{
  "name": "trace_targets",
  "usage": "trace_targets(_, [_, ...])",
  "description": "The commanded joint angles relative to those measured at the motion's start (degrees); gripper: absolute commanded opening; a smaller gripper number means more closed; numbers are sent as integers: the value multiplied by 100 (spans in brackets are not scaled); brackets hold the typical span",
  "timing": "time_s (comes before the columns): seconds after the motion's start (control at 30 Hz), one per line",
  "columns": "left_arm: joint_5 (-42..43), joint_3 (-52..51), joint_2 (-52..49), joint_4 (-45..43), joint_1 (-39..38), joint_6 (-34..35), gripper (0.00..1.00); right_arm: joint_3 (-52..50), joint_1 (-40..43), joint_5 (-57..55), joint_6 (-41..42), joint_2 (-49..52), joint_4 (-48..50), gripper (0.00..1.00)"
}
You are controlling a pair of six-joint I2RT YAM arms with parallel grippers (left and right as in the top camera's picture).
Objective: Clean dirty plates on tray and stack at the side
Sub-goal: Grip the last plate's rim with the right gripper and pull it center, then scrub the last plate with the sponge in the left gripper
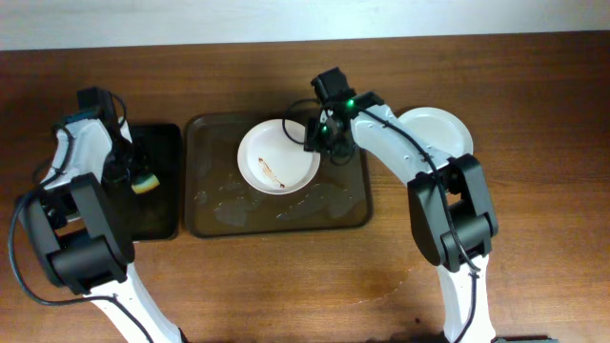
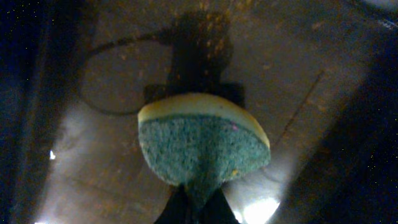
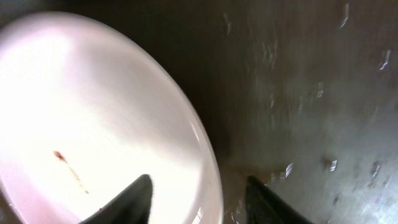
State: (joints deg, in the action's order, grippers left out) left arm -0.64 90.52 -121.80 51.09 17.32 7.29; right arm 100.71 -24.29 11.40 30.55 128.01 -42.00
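Observation:
One dirty plate (image 1: 278, 157), white with a thin brown streak, lies at the back middle of the brown wet tray (image 1: 276, 214). My right gripper (image 1: 322, 138) is open at the plate's right rim. In the right wrist view, its fingers (image 3: 198, 186) straddle the rim of the plate (image 3: 93, 112), one finger over the plate face and one over the tray (image 3: 311, 93). My left gripper (image 1: 133, 170) is shut on a green-and-yellow sponge (image 2: 199, 143) above the small black tray (image 1: 157, 210). The sponge also shows in the overhead view (image 1: 146, 182).
White plates (image 1: 440, 129) lie on the table right of the brown tray, partly hidden by my right arm. I cannot tell how many there are. The black tray sits directly left of the brown tray. Water drops lie on the brown tray's front half.

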Motion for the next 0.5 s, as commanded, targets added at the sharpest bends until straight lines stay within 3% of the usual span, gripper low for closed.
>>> trace_targets(0.0, [-85,-645,-24,-706,-2,-92,1,168,284,-153,-636,35,267,52])
trace_targets(0.2, [-61,-654,229,-1270,-101,-109,1,151,170,9,-715,262,345,38])
trace_targets(0.3, [-61,-341,894,-1268,-321,-308,1,149,0,20,-603,450,343,36])
trace_targets(0.47, [634,-345,1307,-920,-999,-459,1,149,9,105,-107,743,435,4])
